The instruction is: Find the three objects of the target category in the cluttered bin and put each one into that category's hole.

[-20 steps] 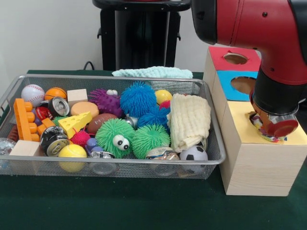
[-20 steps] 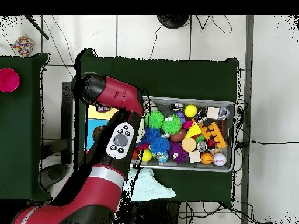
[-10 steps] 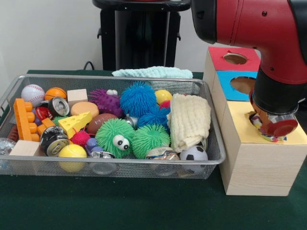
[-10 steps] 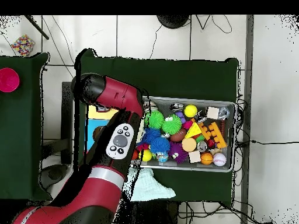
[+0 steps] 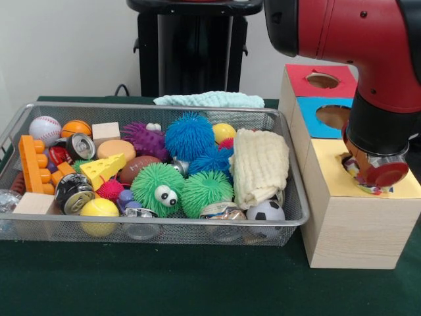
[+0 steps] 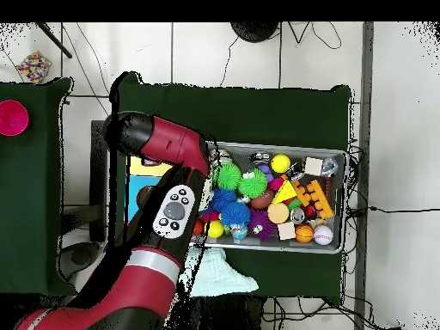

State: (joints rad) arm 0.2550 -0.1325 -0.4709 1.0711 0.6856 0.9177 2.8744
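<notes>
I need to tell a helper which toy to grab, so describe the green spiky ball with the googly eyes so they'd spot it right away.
Start at the wire mesh bin on the green table. Look along its front side, near the middle, left of the folded cream cloth. The green spiky ball sits beside a second green one, but only it has two white googly eyes.

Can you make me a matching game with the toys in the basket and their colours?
Things:
1. baseball
2. cheese wedge
3. fuzzy ball with googly eyes
4. folded cloth

Colours:
A. green
B. cream
C. white with red stitching
D. yellow

Pairs: 1-C, 2-D, 3-A, 4-B
</notes>
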